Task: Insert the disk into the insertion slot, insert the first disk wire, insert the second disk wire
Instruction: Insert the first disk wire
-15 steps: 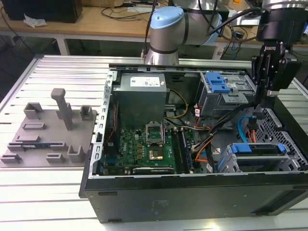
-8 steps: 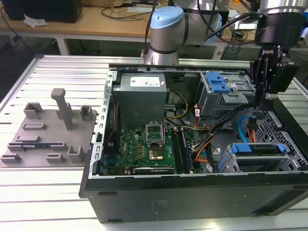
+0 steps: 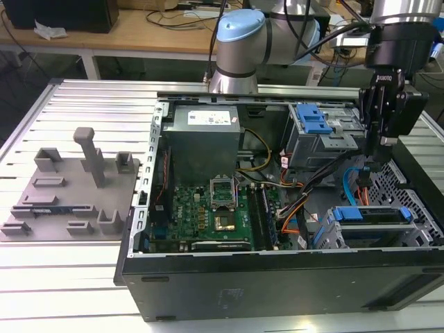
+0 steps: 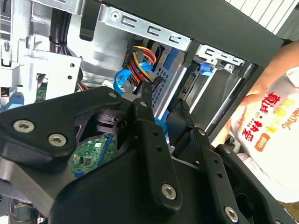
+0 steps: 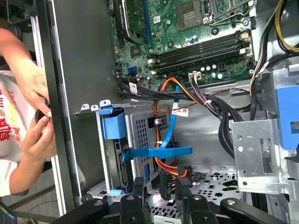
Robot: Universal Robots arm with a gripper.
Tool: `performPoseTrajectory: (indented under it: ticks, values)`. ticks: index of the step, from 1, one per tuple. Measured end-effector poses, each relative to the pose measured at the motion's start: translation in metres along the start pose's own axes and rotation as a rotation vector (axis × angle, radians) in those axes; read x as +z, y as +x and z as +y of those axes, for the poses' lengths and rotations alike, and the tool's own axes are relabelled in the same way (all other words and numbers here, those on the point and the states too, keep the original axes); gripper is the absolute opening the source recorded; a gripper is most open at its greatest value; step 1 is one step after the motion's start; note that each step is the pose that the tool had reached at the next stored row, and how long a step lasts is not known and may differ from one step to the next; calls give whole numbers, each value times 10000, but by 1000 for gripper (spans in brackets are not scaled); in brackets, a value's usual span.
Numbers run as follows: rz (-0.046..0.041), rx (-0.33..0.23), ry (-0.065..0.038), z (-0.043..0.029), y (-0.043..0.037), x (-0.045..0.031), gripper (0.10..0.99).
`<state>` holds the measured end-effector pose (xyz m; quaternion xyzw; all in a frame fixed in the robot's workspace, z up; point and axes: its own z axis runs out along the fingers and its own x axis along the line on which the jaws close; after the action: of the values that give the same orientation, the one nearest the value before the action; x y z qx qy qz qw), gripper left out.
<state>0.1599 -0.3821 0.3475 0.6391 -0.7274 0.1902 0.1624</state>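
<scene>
Presently: claw [image 3: 375, 155] parted, empty; wire plug [image 5: 166, 181] near its tips; disk [image 3: 369, 214], seated in insertion slot [image 3: 417, 232], at claw's six o'clock.

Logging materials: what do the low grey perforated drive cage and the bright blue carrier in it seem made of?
Low grey perforated drive cage: likely thin sheet metal, matte, with punched holes and folded edges. Bright blue carrier: probably moulded plastic, smooth, evenly coloured.
</scene>
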Motion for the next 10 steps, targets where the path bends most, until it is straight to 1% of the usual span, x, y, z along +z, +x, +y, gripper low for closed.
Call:
performPoseTrajectory:
  ticks: [3, 10]
  values:
    - [-1, 0, -1, 0, -2, 3, 404]
    - [0, 0, 0, -12, -24, 41, 404]
